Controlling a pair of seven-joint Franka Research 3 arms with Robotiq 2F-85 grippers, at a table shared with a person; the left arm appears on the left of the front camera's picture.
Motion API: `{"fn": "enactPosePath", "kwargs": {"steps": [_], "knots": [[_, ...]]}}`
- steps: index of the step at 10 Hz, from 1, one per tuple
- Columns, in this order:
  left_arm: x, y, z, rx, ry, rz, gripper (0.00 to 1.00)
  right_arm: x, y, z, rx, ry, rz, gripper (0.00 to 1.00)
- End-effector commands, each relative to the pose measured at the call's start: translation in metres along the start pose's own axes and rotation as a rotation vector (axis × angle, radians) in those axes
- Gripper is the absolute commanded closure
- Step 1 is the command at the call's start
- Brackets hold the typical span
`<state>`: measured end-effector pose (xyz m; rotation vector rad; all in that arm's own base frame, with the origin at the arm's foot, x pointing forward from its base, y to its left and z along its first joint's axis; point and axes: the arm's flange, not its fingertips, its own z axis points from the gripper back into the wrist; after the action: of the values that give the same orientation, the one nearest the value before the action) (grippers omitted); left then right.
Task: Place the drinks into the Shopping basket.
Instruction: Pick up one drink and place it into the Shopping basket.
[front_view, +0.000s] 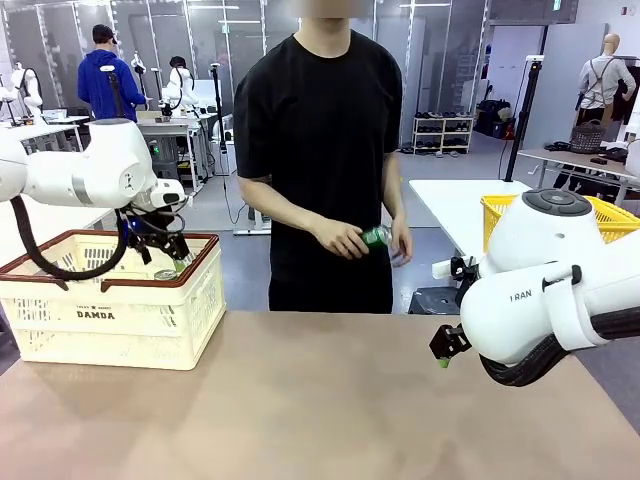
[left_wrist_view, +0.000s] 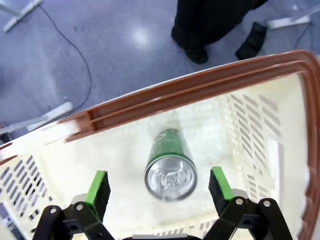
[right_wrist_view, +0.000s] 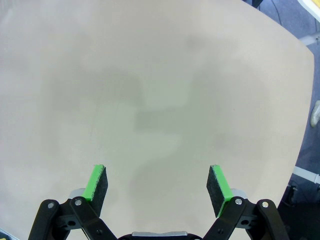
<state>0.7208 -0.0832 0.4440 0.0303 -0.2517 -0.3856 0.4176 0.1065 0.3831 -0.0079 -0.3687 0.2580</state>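
Note:
The cream Shopping basket with a brown rim stands at the table's left. Over it hangs my left gripper, open. In the left wrist view a green drink can is upright inside the basket, below and between the spread green pads, touching neither and slightly blurred. The person across the table holds another green can in both hands. My right gripper hovers open over the bare tabletop at the right, its fingers holding nothing.
A bright yellow mesh basket sits on a side table behind my right arm. The brown tabletop stretches between basket and right arm. The person stands at the far edge, in the middle.

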Motion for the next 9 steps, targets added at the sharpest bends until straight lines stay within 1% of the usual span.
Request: {"fn": "enactPosePath", "kwargs": {"steps": [1, 3, 4, 6, 8, 9], "knots": [[-0.008, -0.001, 0.029, 0.078, -0.007, -0.002, 0.00, 0.001, 0.000, -0.001, 0.004, 0.000, 0.003, 0.00], [-0.020, -0.003, 0.063, 0.049, -0.032, -0.037, 0.00, 0.001, 0.000, -0.001, 0.004, 0.000, 0.003, 0.00], [-0.037, -0.009, 0.083, 0.037, -0.036, -0.126, 0.00, 0.001, 0.000, -0.001, 0.004, 0.000, 0.003, 0.00], [-0.088, -0.031, 0.123, -0.019, -0.091, -0.324, 0.00, 0.001, 0.000, -0.001, 0.004, 0.000, 0.003, 0.00], [-0.136, -0.055, 0.139, -0.020, -0.052, -0.415, 0.00, 0.001, 0.000, -0.001, 0.004, 0.000, 0.003, 0.00], [-0.160, -0.067, 0.146, 0.004, -0.040, -0.437, 0.00, 0.001, 0.000, -0.001, 0.004, 0.000, 0.003, 0.00]]}}
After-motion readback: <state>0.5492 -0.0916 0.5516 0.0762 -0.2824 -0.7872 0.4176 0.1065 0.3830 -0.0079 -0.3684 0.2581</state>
